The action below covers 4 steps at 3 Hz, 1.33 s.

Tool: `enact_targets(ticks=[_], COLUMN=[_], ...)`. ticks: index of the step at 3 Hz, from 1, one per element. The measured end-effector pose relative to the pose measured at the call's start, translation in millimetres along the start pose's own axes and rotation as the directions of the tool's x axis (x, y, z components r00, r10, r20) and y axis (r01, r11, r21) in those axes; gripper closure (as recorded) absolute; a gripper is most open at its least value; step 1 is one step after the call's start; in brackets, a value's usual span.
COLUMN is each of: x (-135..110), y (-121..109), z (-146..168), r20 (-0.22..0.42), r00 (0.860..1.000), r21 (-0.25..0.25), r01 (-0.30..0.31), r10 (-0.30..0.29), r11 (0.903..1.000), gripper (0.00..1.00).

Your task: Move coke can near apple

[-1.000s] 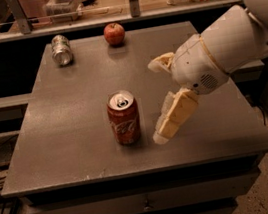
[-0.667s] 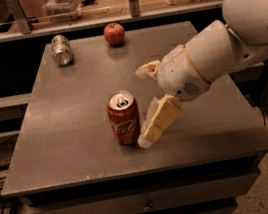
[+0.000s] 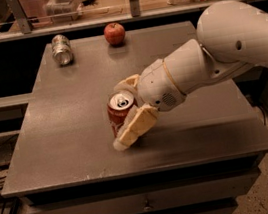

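Coke can: The coke can (image 3: 117,117) stands up straight on the front middle of the table (image 3: 68,139). It is in the same spot as a second ago. It has not been lifted.

Gripper: The gripper (image 3: 120,115) has slid to the left. A second ago it was beside the can, on the right side. Now it is around the can.

Fingers: The fingers (image 3: 133,128) are spread wide apart. One is in front of the can and one is behind it. It is not clear if they touch the can yet. The gripper has nothing in its hold.

Arm: The big white arm (image 3: 225,44) reaches in from the right, low over the table.

Apple: The apple (image 3: 114,33) sits at the back edge of the table, well apart from the coke can. It has not moved.

Silver can: A silver can (image 3: 61,49) lies on its side at the back left, near the apple. It is not the one to move.

What it means: The reach looks done. It seems the next job is to squeeze the can, and the trip to the apple has not begun.

Watch out: A push from one finger first could tip the can over.
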<state>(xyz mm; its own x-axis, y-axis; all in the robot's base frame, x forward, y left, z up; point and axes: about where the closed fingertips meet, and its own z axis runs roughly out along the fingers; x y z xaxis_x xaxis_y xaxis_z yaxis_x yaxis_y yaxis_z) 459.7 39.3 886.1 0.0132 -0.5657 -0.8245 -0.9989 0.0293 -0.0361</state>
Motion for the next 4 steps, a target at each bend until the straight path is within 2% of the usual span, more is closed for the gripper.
enact_targets(ticks=[1,2,3,4], x=[-5.2,-15.4,-18.0,-5.3], y=[1.3,-7.8,-25.3,-48.9], z=[4.7,-13.0,-49.1,-87.2], r20=[0.023,0.038,0.029,0.032], r00=[1.0,0.999,0.999,0.996], r21=[-0.006,0.006,0.062,0.121], r01=[-0.007,-0.023,-0.047,-0.091], r10=[0.007,0.023,0.045,0.088], r11=[1.0,0.9997,0.997,0.9885], gripper=[0.4,0.64,0.87,1.0])
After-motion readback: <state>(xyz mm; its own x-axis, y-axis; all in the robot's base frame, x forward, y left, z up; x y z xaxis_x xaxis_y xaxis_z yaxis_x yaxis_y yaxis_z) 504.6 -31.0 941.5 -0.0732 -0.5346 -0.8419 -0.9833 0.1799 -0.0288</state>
